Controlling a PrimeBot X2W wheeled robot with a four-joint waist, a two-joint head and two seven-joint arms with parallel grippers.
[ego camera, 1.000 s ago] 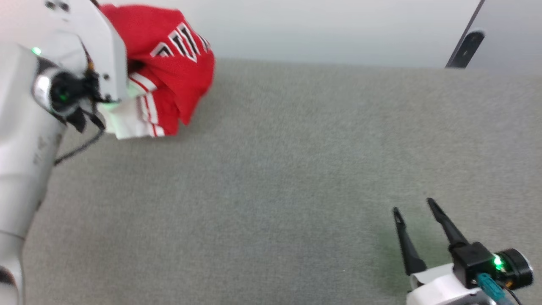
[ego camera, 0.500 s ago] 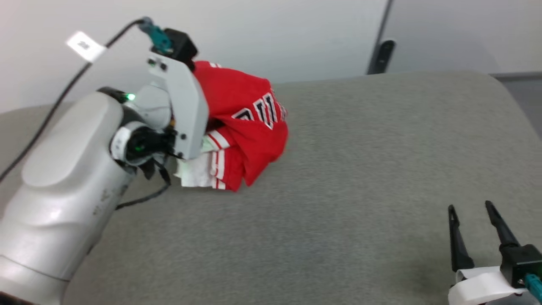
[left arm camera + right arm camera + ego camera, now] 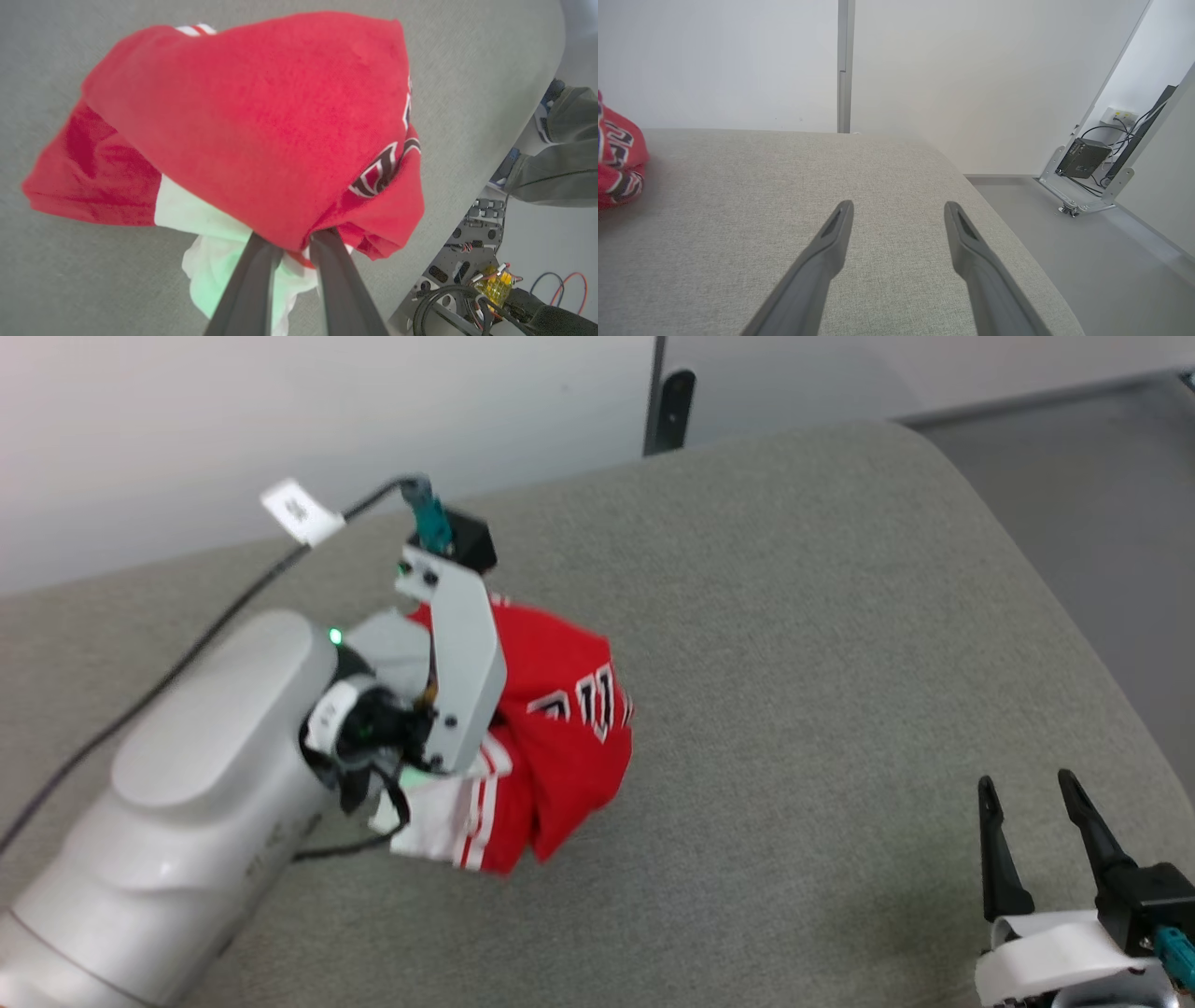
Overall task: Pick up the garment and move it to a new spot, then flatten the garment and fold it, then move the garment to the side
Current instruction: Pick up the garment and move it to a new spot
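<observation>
Gripping the bunched red jersey (image 3: 261,116) in our left gripper (image 3: 294,239), fingers (image 3: 252,280) pinched tight on its folds, we hold it at the grey cushion (image 3: 794,616), left of centre. Our right gripper (image 3: 1025,784) rests spread, empty, well apart.

We lose the tips of the left gripper (image 3: 295,240) inside the crumpled red, white-sleeved jersey shirt (image 3: 261,116); its black lettering (image 3: 383,172) folds under.

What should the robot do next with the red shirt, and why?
Probably set the red jersey down on the grey cushion and let go: the left gripper pinches it in a crumpled bunch, and the open right gripper hovers apart.
</observation>
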